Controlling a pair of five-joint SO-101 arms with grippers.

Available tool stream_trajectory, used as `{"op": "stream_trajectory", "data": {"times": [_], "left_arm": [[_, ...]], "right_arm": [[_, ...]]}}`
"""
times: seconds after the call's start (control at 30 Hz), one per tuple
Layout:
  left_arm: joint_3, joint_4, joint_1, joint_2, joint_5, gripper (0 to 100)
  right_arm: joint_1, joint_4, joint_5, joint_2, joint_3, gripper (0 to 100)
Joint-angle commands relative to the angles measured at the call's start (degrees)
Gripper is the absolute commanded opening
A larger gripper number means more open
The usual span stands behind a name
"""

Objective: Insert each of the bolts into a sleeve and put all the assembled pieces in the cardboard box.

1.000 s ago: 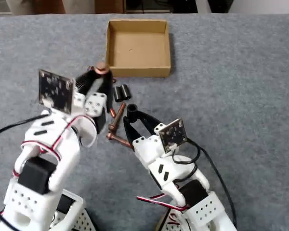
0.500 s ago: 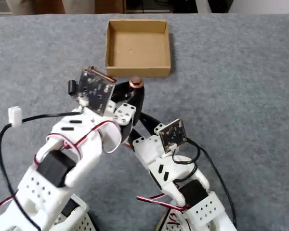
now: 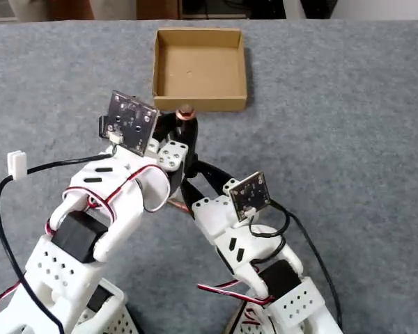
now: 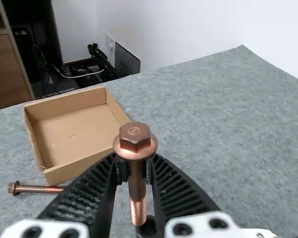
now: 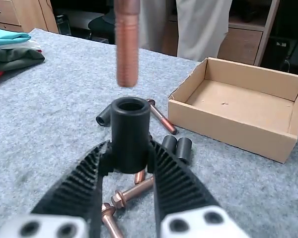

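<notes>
The left gripper (image 4: 134,167) is clamped on a bolt (image 4: 134,140), head up, shank hanging straight down. The bolt's tip sits just above the open mouth of a sleeve (image 5: 130,130), which the right gripper (image 5: 130,154) grips upright. Loose sleeves (image 5: 178,148) and bolts (image 5: 132,192) lie on the table (image 5: 49,99) near the box (image 5: 223,130).
</notes>
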Motion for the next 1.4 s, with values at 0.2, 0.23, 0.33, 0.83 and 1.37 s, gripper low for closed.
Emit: {"op": "stream_trajectory", "data": {"times": [0.2, 0.23, 0.33, 0.83, 1.37], "left_arm": [[-1.32, -1.14, -0.35, 0.13, -0.09, 2], [-1.14, -1.14, -0.35, 0.13, -0.09, 2], [-1.14, -1.05, -0.35, -0.40, 0.09, 2], [-1.76, 3.34, 3.16, 0.04, 0.26, 2], [3.16, 3.69, 0.18, -0.22, 0.18, 2]], "right_arm": [[-0.22, 0.09, -0.18, -0.31, 0.04, 0.2], [-0.22, 0.18, -0.18, -0.31, 0.04, 0.2], [-0.22, 0.18, -0.18, -0.31, 0.04, 0.2], [-0.22, 0.18, -0.18, -0.31, 0.04, 0.2], [-0.22, 0.18, -0.18, -0.40, 0.04, 0.2]]}}
